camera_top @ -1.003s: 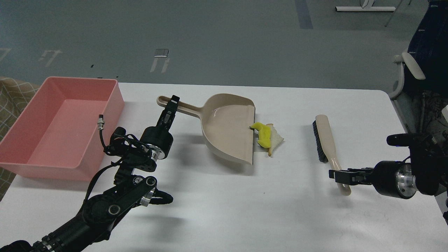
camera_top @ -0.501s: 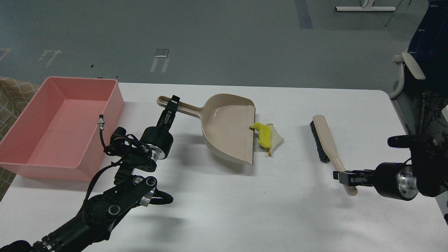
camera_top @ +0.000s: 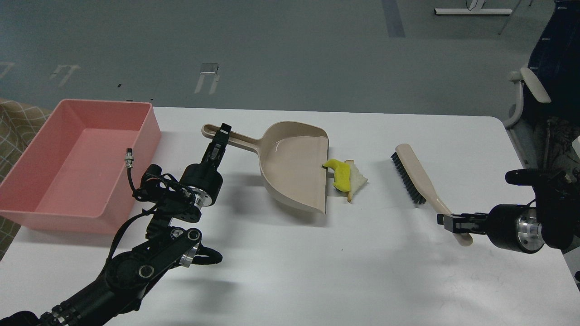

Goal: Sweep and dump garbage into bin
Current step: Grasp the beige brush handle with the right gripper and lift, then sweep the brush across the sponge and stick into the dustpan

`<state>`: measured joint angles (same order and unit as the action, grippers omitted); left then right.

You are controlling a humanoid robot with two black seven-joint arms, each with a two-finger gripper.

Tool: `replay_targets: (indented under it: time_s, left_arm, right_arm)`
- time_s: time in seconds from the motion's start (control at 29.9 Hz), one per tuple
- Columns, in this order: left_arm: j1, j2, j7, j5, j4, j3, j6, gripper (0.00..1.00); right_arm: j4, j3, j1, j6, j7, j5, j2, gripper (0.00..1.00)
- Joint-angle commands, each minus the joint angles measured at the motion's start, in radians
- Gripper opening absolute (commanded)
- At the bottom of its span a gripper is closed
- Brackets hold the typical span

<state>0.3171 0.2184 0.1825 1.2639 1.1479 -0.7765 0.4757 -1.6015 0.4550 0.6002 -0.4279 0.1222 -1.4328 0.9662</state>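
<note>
A bent yellow scrap (camera_top: 340,174) and a pale bread-like slice (camera_top: 356,181) lie on the white table (camera_top: 290,271) against the open edge of the beige dustpan (camera_top: 294,165). My left gripper (camera_top: 222,136) is shut on the dustpan's long handle. My right gripper (camera_top: 448,222) is shut on the handle end of the beige brush (camera_top: 419,183), whose black bristles face left, to the right of the scraps and apart from them. The pink bin (camera_top: 149,122) stands at the table's left end and looks empty.
An office chair (camera_top: 543,90) stands off the table's right edge. A cloth-covered object (camera_top: 13,122) is behind the bin at far left. The floor lies beyond the table's far edge.
My right gripper has moved right and a little up with the brush handle, and the brush head has swung left toward the scraps. The dustpan has shifted slightly left.
</note>
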Motion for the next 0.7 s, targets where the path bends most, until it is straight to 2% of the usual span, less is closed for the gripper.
replay_targets:
  time_s: [0.0, 0.67]
  left_arm:
    - [-0.010, 0.006, 0.000, 0.000, 0.001, 0.002, 0.000, 0.00]
    - [-0.052, 0.041, 0.002, 0.005, -0.002, 0.013, 0.000, 0.00]
  right_arm:
    - [-0.002, 0.004, 0.004, -0.002, 0.001, 0.000, -0.009, 0.00]
    - [0.015, -0.001, -0.010, -0.003, -0.001, 0.003, -0.132, 0.00]
